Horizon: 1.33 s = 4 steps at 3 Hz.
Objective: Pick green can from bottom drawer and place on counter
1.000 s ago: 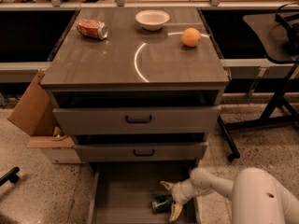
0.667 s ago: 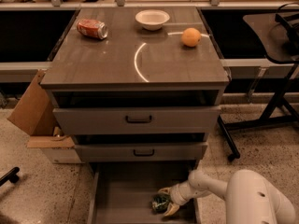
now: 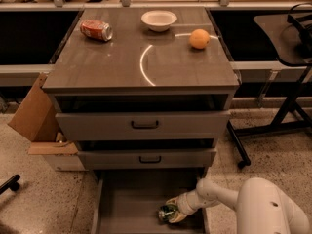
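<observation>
Grey-brown bottom drawer (image 3: 124, 204) holds the green can (image 3: 165, 213), gripper (image 3: 170, 212) on it.
Fingers look closed around it, front right; lift straight up, clear of upper drawer fronts, before swinging to the counter (image 3: 112, 67) surface.

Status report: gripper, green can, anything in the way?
Gripper down in bottom drawer, at green can. Can not yet on counter. Counter holds red can, bowl, orange.

light dim, warm, from above | glare: white arc (image 3: 141, 63) on bench (image 3: 97, 62) | gripper (image 3: 171, 213) in shadowed bottom drawer (image 3: 129, 204)
</observation>
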### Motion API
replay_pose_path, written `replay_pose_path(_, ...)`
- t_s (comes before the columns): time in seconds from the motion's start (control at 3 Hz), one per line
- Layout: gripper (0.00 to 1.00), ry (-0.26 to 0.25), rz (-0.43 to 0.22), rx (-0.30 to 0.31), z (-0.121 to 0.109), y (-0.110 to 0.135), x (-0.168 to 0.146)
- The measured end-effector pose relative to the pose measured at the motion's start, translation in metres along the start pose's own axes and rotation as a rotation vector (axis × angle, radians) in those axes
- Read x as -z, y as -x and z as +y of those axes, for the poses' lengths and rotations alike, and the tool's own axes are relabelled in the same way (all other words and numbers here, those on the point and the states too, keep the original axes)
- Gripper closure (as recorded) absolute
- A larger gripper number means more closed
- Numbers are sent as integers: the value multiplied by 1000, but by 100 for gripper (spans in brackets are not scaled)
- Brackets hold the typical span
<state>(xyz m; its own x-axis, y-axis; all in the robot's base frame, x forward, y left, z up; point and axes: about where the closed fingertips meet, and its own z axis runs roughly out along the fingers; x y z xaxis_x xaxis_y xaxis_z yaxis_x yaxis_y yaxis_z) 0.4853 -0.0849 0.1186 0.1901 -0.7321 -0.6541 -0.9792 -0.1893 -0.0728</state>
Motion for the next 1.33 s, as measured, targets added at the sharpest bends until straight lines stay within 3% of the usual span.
replay_pose_path(0.33, 99, -35, -24, 64, -4, 21, 34)
replay_pose_path(0.67, 100, -72, -49, 131, -14, 39, 94)
replay_pose_path(1.0, 100, -91, -22, 186, -22, 52, 146)
replay_pose_path(1.33, 100, -116, 69, 268, -38, 69, 211)
